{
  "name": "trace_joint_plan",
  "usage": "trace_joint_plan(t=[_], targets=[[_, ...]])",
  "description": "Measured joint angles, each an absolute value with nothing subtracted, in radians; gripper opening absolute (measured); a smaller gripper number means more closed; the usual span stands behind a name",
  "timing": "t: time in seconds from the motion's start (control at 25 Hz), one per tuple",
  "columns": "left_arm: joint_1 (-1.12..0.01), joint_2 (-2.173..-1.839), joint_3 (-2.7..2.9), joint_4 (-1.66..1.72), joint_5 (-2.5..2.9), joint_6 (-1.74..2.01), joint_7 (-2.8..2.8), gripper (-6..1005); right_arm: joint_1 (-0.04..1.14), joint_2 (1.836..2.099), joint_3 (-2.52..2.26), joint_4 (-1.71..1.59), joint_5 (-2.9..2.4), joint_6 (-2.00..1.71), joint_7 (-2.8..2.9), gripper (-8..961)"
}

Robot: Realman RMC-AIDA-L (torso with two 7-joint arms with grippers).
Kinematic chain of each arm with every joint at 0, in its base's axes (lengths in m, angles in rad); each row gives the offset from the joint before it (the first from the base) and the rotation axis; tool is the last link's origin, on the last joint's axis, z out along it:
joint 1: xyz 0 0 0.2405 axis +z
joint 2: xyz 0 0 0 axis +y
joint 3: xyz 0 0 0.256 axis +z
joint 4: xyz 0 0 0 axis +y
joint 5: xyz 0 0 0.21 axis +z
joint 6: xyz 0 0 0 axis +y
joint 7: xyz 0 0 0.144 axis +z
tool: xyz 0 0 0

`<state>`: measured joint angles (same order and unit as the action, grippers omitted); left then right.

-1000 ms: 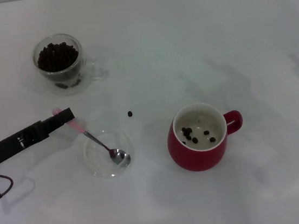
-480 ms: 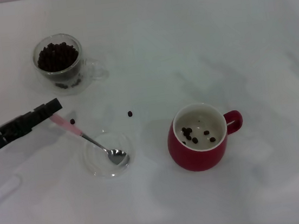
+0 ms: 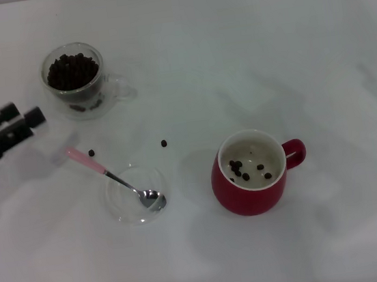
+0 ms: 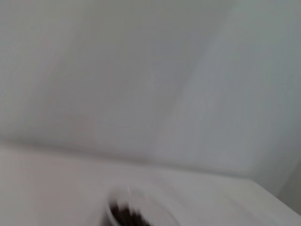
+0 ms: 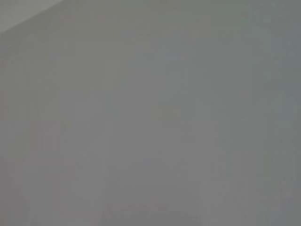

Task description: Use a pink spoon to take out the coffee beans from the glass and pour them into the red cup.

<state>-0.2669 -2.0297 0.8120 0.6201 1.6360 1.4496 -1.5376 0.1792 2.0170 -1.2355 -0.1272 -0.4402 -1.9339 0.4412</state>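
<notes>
The pink spoon [image 3: 114, 178] lies free, its silver bowl in the shallow clear dish [image 3: 124, 204] and its pink handle resting on the table. The glass [image 3: 75, 81] of coffee beans [image 3: 71, 71] stands at the far left; it also shows blurred in the left wrist view [image 4: 129, 214]. The red cup [image 3: 251, 172] stands right of the dish with several beans inside. Two stray beans [image 3: 164, 143] lie on the table. My left gripper [image 3: 22, 114] is open and empty at the left edge, just left of the glass. My right gripper is out of view.
The white table [image 3: 267, 55] stretches around the vessels. One stray bean [image 3: 91, 153] lies beside the spoon's handle. The right wrist view shows only a plain grey surface.
My left gripper let go of the spoon handle, opened, and drew back up and to the left. The spoon stays resting in the dish. A bean hidden before now shows by the handle.
</notes>
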Motion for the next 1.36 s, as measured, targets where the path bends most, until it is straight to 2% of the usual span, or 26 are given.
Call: trace_joint_plan(t=[0.32,0.84,1.36], targets=[[-0.253,-2.037,0.621,0.647,1.510,1.492,-1.236,793,0.181,2.021,-1.240,-0.127,-0.440,-1.953,0.448,711],[-0.359,-2.071,0.454,0.622,1.428,1.316,-1.046,792,0.223,2.023,-1.235,-0.131,-0.314,-1.958,0.437,711],[-0.421,-2.076,0.460,0.378,1.206,1.306,-0.755,791,0.255,2.019,-1.243,-0.120,-0.235,-1.863,0.304,714]])
